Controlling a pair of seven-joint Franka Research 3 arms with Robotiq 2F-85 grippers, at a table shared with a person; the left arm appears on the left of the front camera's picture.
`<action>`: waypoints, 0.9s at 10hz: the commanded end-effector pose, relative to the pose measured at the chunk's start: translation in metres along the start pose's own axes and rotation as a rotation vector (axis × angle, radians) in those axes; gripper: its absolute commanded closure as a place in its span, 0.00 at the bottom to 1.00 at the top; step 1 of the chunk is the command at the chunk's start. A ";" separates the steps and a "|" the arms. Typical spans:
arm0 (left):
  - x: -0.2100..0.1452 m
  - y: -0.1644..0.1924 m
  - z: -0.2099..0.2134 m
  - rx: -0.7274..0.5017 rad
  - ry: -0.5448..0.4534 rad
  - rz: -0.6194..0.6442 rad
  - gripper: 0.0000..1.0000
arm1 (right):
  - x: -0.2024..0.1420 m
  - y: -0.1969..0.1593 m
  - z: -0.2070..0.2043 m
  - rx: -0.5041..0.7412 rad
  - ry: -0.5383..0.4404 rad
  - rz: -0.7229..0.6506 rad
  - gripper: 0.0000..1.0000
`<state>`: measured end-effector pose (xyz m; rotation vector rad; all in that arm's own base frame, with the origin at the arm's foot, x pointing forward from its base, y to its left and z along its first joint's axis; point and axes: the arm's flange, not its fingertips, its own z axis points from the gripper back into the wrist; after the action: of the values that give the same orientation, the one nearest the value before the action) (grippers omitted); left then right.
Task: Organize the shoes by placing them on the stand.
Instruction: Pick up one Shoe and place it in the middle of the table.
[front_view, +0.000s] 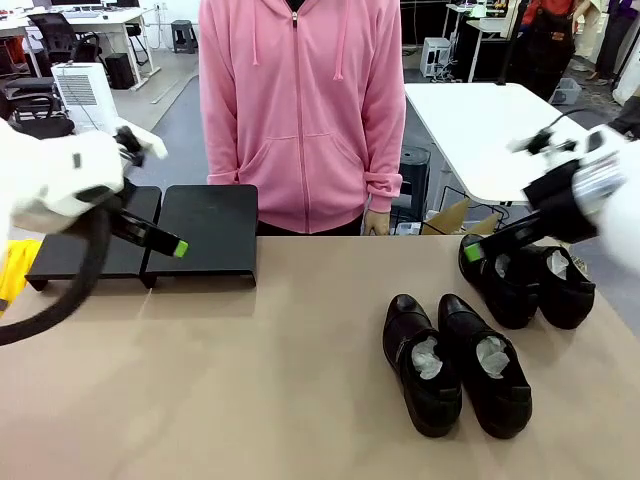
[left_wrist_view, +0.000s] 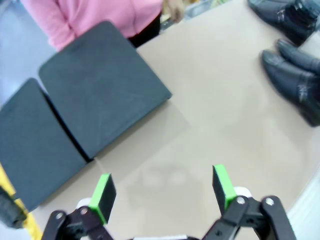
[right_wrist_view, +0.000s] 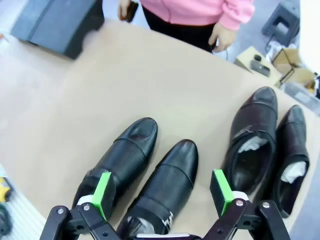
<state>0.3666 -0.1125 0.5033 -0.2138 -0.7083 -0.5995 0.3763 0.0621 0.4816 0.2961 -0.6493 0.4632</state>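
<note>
counted on the beige worktop (front_view: 250, 410): four glossy black slip-on dress shoes (right_wrist_view: 170, 175), all toward the robot's right and well apart from the stand (front_view: 205, 230). grouped in two pairs.

nearer pair, side by side right of the middle: first shoe (front_view: 428, 392) and second shoe (front_view: 500, 395), toes toward the far side, white crumpled paper (front_view: 427, 355) in each opening. farther pair, close to the right edge: third shoe (front_view: 510, 295) and fourth shoe (front_view: 568, 300), pressed together, likewise stuffed with paper.

counted at the far left: two low matte black platforms making up the stand, left platform (front_view: 95, 240) and right platform (left_wrist_view: 100, 90), side by side with a thin gap between.

left end effector (left_wrist_view: 162, 189) open, green pads (left_wrist_view: 104, 195) spread wide, gripping nothing, hovering over bare worktop just on the near side of the right platform. right end effector (right_wrist_view: 161, 192) open too, gripping nothing, hanging above the shoes, pads clear of them in the right wrist view.

one person in a pink hoodie (front_view: 300, 110) standing at the far side, just behind the right platform, one hand (front_view: 377, 222) at the worktop's far edge.
</note>
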 end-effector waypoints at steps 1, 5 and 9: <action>-0.037 0.019 0.040 -0.131 -0.013 0.021 0.00 | -0.015 -0.029 0.036 0.113 -0.059 -0.027 0.00; -0.066 0.072 0.084 -0.359 -0.099 0.154 0.00 | -0.048 -0.095 0.085 0.224 -0.146 -0.128 0.00; -0.078 0.081 0.101 -0.319 -0.099 0.176 0.00 | -0.060 -0.115 0.102 0.235 -0.183 -0.159 0.00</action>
<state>0.3168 0.0343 0.5307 -0.6024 -0.6695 -0.5146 0.3364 -0.0982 0.5053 0.5959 -0.7341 0.3315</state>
